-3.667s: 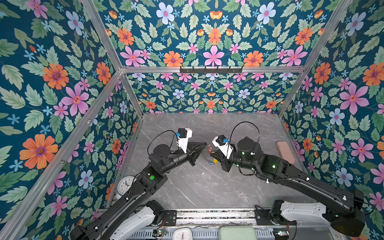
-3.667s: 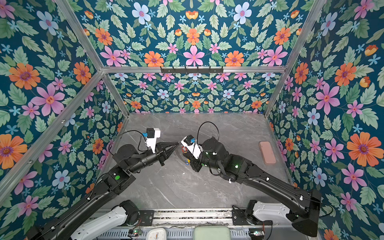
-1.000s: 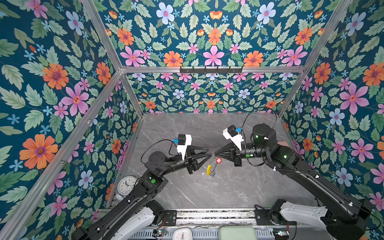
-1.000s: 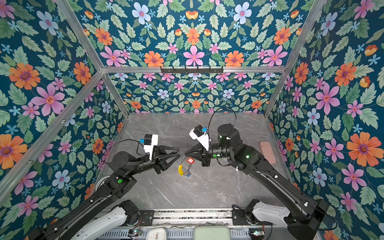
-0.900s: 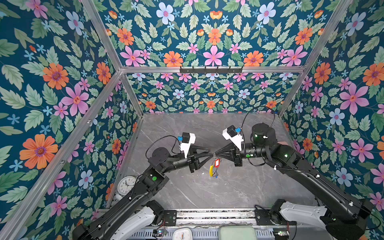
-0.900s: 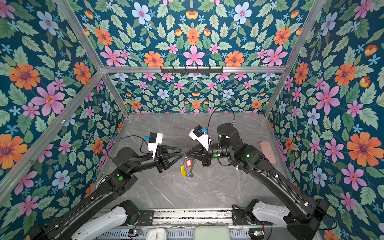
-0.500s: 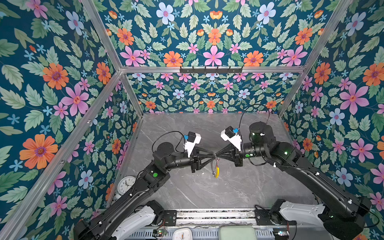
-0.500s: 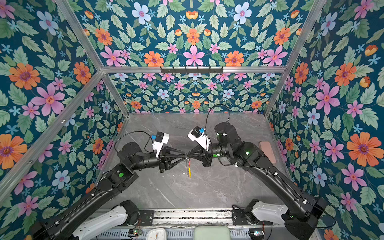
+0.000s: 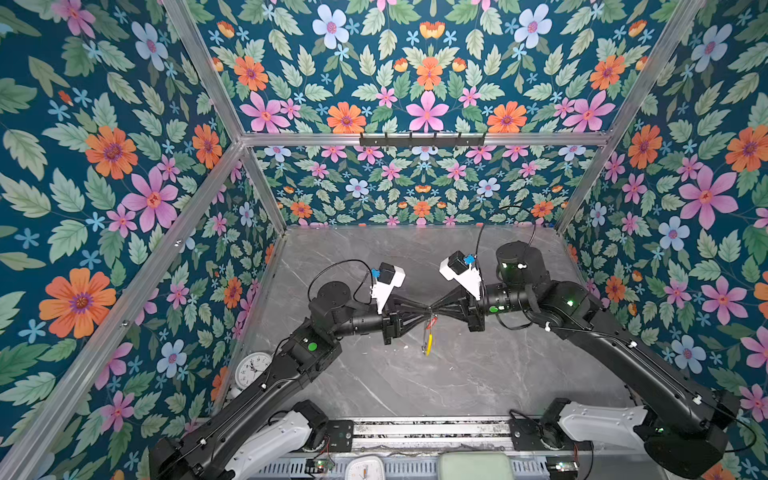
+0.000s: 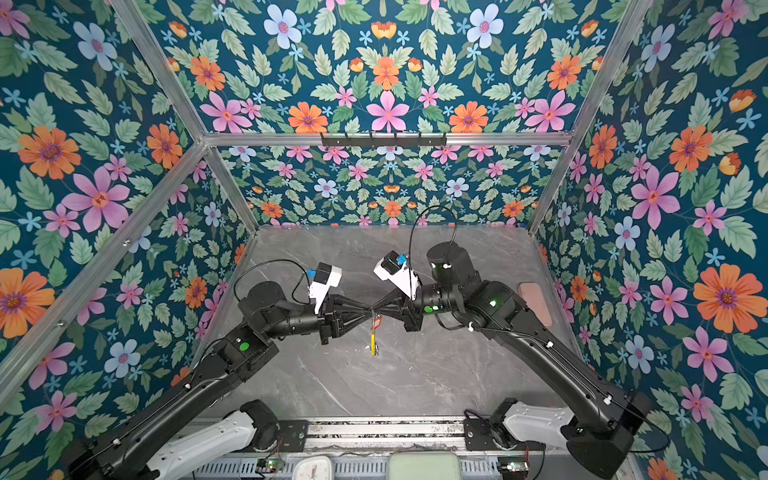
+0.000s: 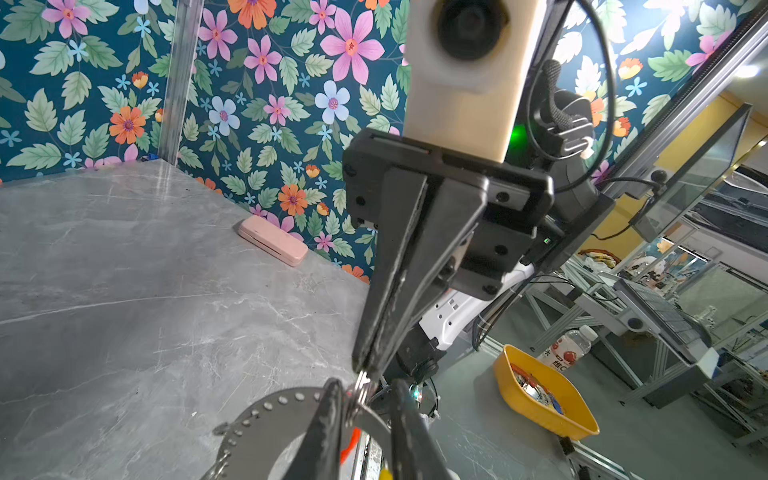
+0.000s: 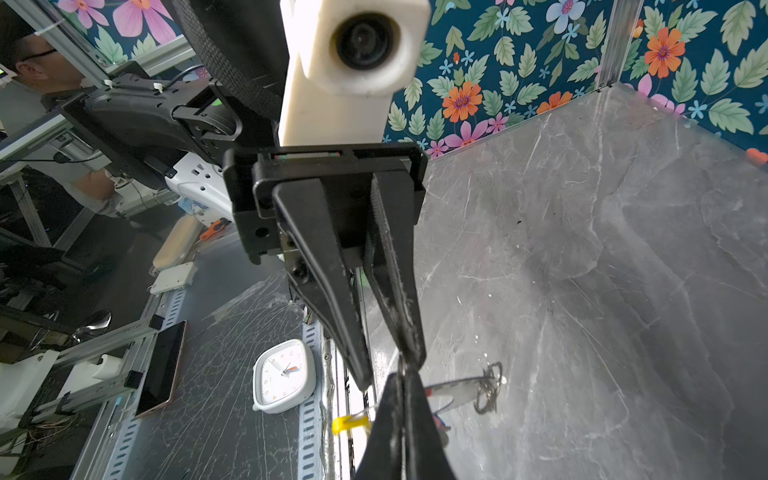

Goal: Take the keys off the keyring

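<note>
In both top views my two grippers meet tip to tip above the middle of the table. The right gripper is shut on a small metal loop of the keyring. The keyring hangs edge-on below it, its yellow section lowest. A key with a red tag dangles just under the tips. Another silver key shows behind the right fingers. My left gripper is narrowly open, with one finger against the loop and the other apart from it.
A round white clock leans at the left wall. A pink case lies by the right wall. Off the table's front edge stand a square white clock and a green block.
My left gripper has moved right to the right gripper's tips and its jaws have narrowed. The keyring has turned and now hangs edge-on. The right gripper has stayed shut on it.
</note>
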`<move>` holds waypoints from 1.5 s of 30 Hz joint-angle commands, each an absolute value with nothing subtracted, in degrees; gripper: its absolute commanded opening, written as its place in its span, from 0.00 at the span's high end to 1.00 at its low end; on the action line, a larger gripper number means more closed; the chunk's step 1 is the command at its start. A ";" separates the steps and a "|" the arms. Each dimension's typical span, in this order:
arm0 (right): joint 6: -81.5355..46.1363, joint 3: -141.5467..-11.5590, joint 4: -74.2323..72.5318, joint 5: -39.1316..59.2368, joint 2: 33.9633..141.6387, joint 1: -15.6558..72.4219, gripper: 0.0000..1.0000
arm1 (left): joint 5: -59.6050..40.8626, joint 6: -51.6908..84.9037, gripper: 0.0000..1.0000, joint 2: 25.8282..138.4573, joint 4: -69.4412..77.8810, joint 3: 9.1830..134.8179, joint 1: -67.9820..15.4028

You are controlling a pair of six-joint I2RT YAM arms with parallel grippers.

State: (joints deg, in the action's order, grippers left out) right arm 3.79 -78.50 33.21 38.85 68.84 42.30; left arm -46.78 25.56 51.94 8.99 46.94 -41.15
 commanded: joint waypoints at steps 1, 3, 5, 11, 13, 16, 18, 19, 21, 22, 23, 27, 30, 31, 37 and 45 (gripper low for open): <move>4.06 -78.94 32.26 38.78 68.88 42.35 1.00 | -48.54 25.40 0.83 52.45 9.91 47.50 -41.08; 3.90 -79.00 32.08 38.84 68.95 42.35 1.00 | -48.60 25.40 0.86 52.55 9.84 47.46 -41.12; 3.89 -79.01 32.00 38.68 68.92 42.36 1.00 | -48.60 25.44 0.88 52.54 9.93 47.38 -41.05; 3.65 -78.94 31.41 38.58 69.16 42.36 1.00 | -48.22 25.32 0.95 52.28 10.34 47.12 -41.07; 3.43 -78.76 30.93 38.54 69.16 42.36 1.00 | -47.69 25.27 0.98 52.04 10.88 46.94 -41.05; 2.35 -78.09 29.02 38.00 68.49 42.36 0.97 | -45.81 25.14 1.00 51.30 12.30 46.17 -41.05; 1.19 -76.66 26.22 35.47 66.89 42.35 0.77 | -44.65 25.22 1.00 50.72 13.28 45.84 -41.05; 0.41 -75.11 23.93 34.01 65.45 42.29 0.67 | -43.93 25.10 1.00 50.47 13.69 45.64 -41.10; -1.03 -70.96 18.13 31.07 61.85 42.36 0.56 | -42.01 24.87 1.00 49.64 14.39 45.23 -41.20; -1.58 -68.98 15.87 29.68 60.21 42.28 0.54 | -40.74 24.96 1.00 49.00 15.27 44.65 -41.20; -2.12 -67.04 13.48 28.82 58.79 42.31 0.52 | -39.37 25.09 1.00 48.52 15.81 44.21 -41.20; -4.75 -59.15 4.53 26.63 54.58 42.34 0.49 | -34.13 25.84 1.00 46.77 18.89 42.30 -41.20; -6.67 -55.22 -0.04 27.41 53.32 42.35 0.47 | -30.65 26.26 1.00 46.76 18.32 42.55 -41.20; -7.25 -54.35 -1.14 27.51 53.31 42.36 0.46 | -30.41 26.45 1.00 46.82 18.67 42.48 -41.15; -7.01 -53.48 -3.71 27.40 54.82 42.36 0.45 | -31.95 27.16 1.00 47.56 20.65 41.97 -41.26; -5.04 -52.84 -5.22 28.28 57.73 43.11 0.43 | -33.47 27.51 1.00 47.05 23.09 40.51 -41.19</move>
